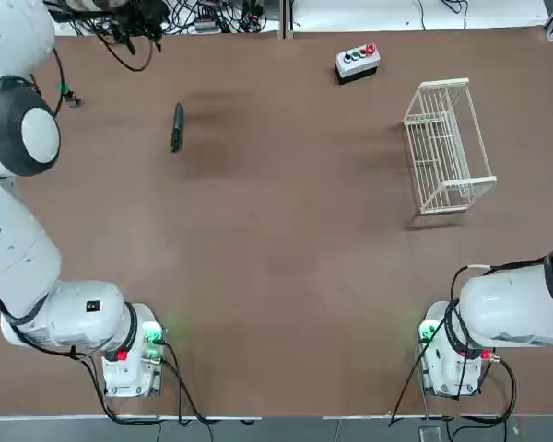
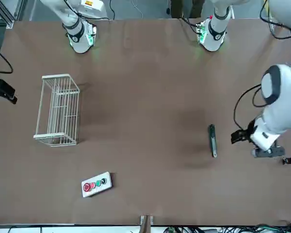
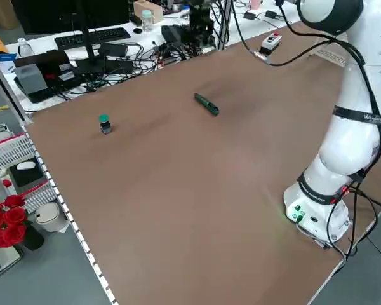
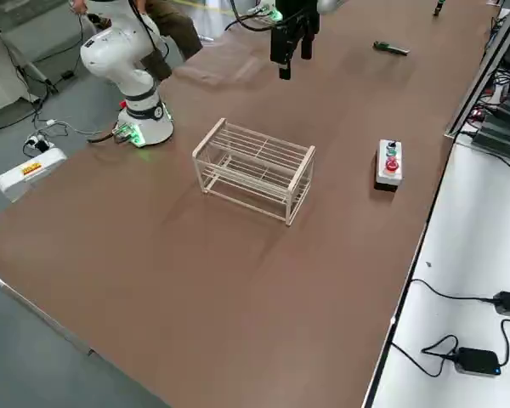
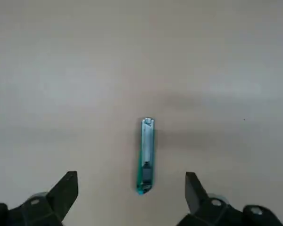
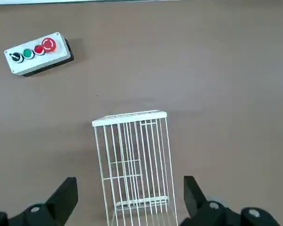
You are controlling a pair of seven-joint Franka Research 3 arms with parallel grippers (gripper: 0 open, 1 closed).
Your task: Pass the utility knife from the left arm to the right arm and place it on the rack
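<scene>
The utility knife [image 1: 177, 127], a slim dark green and black stick, lies flat on the brown table at the far left. My left gripper [image 5: 130, 188] hangs well above it, open, and the knife [image 5: 146, 156] shows on the table between its two fingers. The white wire rack [image 1: 447, 147] stands on the right half of the table with nothing in it. My right gripper [image 6: 129, 193] hovers high over the rack [image 6: 132, 160], open and holding nothing; the right side view shows it [image 4: 291, 47] with its fingers pointing down.
A grey box with coloured buttons [image 1: 358, 62] sits near the far edge, left of the rack. A small green-topped knob [image 1: 70, 97] stands near the left edge. Cables and desk clutter lie beyond the far edge. Both arm bases [image 1: 134, 354] stand at the near edge.
</scene>
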